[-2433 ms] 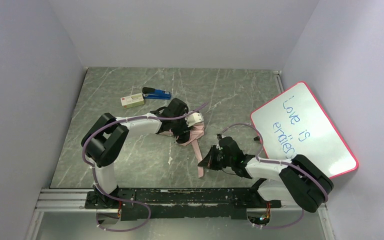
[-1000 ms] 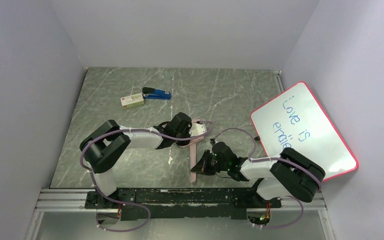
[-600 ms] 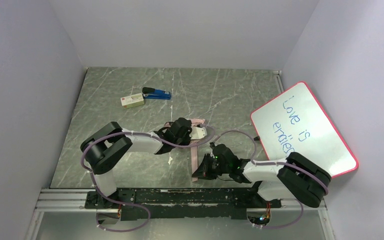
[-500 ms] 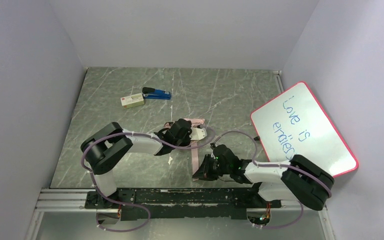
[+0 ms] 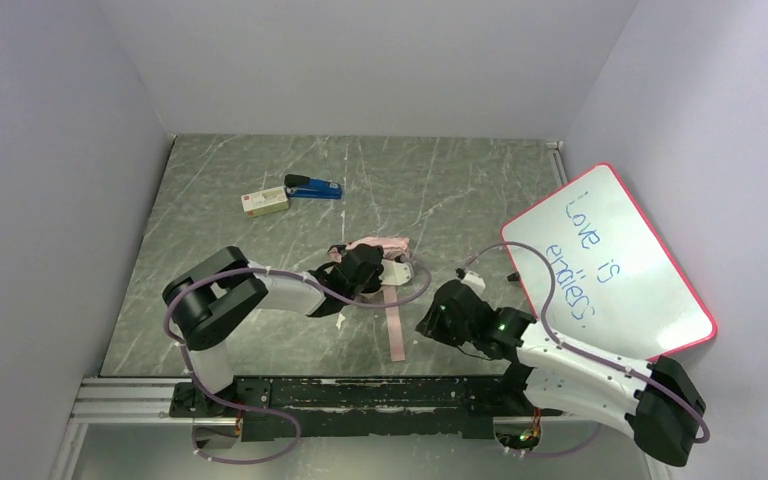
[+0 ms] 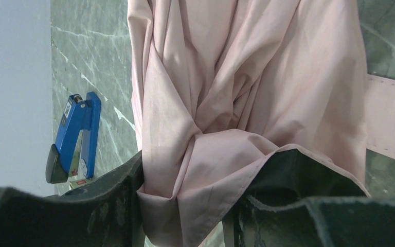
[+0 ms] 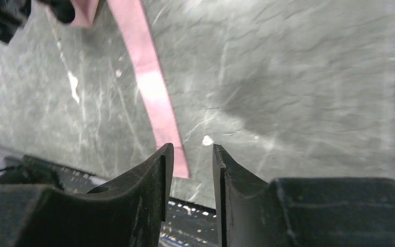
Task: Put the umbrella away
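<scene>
The umbrella is a bunched pale pink bundle near the table's middle. Its folds fill the left wrist view. My left gripper sits over the bundle's near side. That gripper is shut on a gathered fold of the fabric. The long pink strap lies flat on the table, running toward the near edge. My right gripper hovers just right of the strap. In the right wrist view the strap lies on the table beyond the right gripper, which is open and empty.
A blue stapler and a small box lie at the back left; the stapler also shows in the left wrist view. A red-rimmed whiteboard leans against the right wall. The black rail runs along the near edge.
My right gripper opened, let go of the strap and drew back to the right. The strap now lies flat on the table. The left gripper kept its hold on the fabric.
</scene>
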`<state>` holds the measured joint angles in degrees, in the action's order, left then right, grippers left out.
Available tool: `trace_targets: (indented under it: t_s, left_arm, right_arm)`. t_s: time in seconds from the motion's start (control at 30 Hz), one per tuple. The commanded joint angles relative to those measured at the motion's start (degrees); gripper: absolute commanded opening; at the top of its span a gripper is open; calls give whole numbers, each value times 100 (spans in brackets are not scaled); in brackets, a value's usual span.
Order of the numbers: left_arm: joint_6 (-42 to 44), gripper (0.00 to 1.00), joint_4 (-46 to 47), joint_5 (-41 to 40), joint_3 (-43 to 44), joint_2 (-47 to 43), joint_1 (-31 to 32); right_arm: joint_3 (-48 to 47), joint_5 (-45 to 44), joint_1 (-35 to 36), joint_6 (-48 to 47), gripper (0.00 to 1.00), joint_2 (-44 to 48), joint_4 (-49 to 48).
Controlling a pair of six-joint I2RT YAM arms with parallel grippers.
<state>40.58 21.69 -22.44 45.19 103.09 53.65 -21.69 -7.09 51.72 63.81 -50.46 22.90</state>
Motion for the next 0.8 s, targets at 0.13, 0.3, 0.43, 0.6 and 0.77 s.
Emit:
trace_targets:
  t_s: [0.13, 0.3, 0.43, 0.6, 0.77]
  left_arm:
    - [256, 5, -546, -422, -457, 221, 184]
    - [510, 5, -242, -697, -613, 210, 365]
    - [676, 5, 19, -947, -713, 269, 485]
    - [932, 5, 360, -1269, -816, 395, 678]
    - [1198, 5, 711, -1615, -850, 637, 909]
  right_arm:
    - [-1172, -1446, -1000, -1423, 43, -678, 898]
    - [-1737, -806, -2402, -2874, 49, -1326, 72]
    - [-2072, 82, -3130, -3844, 62, -1622, -874]
    - [-2531, 541, -3464, -5018, 64, -2166, -1871]
    - [-1941, 1659, -3608, -6202, 63, -2170, -3887]
